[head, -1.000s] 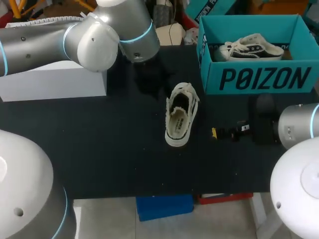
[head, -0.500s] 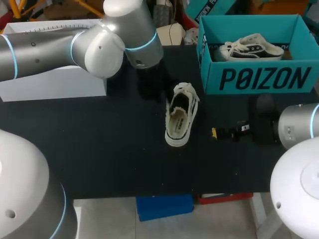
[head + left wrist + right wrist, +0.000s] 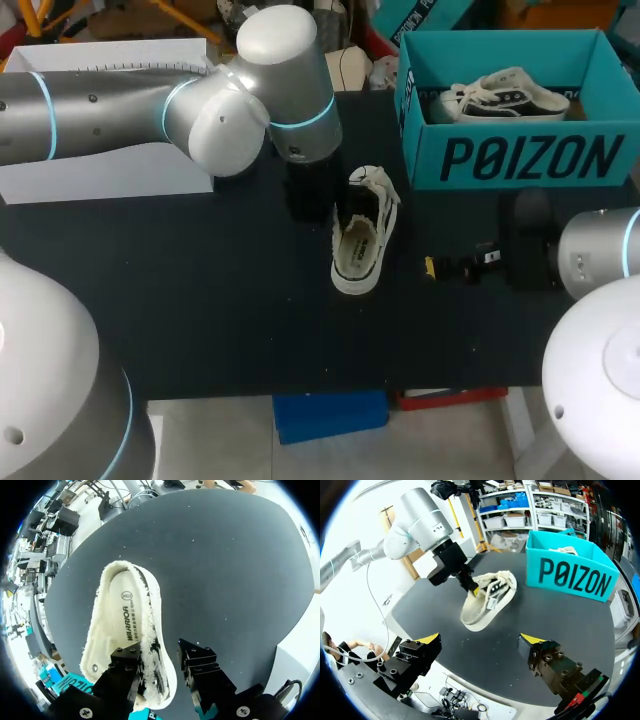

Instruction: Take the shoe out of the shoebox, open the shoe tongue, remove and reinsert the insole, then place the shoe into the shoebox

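Shoe: the cream canvas low-top shoe with frayed edges (image 3: 357, 238) lies opening-up near the middle of the black table (image 3: 200, 300). Its laced end points toward 12 o'clock, and the printed pale insole (image 3: 124, 625) shows inside.
Shoebox: the teal cardboard shoebox (image 3: 520, 160) stands at the shoe's 2 o'clock, apart from it, and holds a second cream-and-black shoe (image 3: 505, 95).
Left gripper: the left gripper (image 3: 157, 655) is at the shoe's 10 o'clock and released. It straddles the side wall, one finger over the inside and one outside with a gap showing.
Right gripper: the right gripper (image 3: 480, 640) is at the shoe's 3 o'clock, well apart from it, spread wide and holding nothing.
Step in hand: probably getting a hold at the opening, ahead of the tongue and insole work.
Doing it well: close on the wall alone, keeping the inner finger off the insole. The shoe is light and could skid or tip, so bring the right gripper in to steady the far side first.
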`<state>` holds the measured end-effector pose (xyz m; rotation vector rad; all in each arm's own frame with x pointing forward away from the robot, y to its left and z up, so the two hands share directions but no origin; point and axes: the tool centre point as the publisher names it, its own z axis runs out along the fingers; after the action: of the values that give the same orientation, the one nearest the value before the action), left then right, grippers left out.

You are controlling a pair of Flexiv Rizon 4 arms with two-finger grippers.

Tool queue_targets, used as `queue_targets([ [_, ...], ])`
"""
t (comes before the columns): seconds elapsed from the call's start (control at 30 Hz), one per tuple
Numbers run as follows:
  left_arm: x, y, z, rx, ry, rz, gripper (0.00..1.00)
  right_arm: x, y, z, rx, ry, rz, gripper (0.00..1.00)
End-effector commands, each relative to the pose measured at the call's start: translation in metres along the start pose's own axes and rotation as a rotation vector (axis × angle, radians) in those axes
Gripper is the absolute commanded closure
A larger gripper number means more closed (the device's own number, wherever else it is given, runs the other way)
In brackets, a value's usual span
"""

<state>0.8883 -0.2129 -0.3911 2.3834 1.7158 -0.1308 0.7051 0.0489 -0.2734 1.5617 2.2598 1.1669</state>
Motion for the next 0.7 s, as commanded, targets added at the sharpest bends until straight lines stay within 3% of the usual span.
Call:
queue_targets([
  [0.03, -0.004, 0.008, 0.022, 0.002, 0.009, 0.008, 0.66, 0.0, -0.002, 0.001, -0.003, 0.002, 0.001, 0.0],
  [0.27, -0.003, 0.019, 0.03, -0.014, 0.024, 0.008, 0.69, 0.0, -0.002, 0.001, -0.003, 0.002, 0.001, 0.0],
  [0.3, -0.003, 0.02, 0.031, -0.015, 0.025, 0.007, 0.73, 0.0, -0.002, 0.001, -0.003, 0.002, 0.001, 0.0],
  [0.37, -0.003, 0.022, 0.032, -0.023, 0.042, 0.018, 0.97, 0.0, -0.002, 0.001, -0.003, 0.002, 0.001, 0.0],
  [0.4, -0.003, 0.022, 0.032, -0.027, 0.052, 0.027, 1.0, 0.0, -0.002, 0.001, -0.003, 0.002, 0.001, 0.0],
  [0.53, -0.003, 0.026, 0.032, -0.032, 0.058, 0.034, 1.0, 0.0, -0.002, 0.001, -0.003, 0.002, 0.001, 0.0],
  [0.7, -0.006, 0.028, 0.013, -0.048, 0.013, 0.012, 1.0, 0.0, -0.002, 0.001, -0.003, 0.002, 0.001, 0.0],
])
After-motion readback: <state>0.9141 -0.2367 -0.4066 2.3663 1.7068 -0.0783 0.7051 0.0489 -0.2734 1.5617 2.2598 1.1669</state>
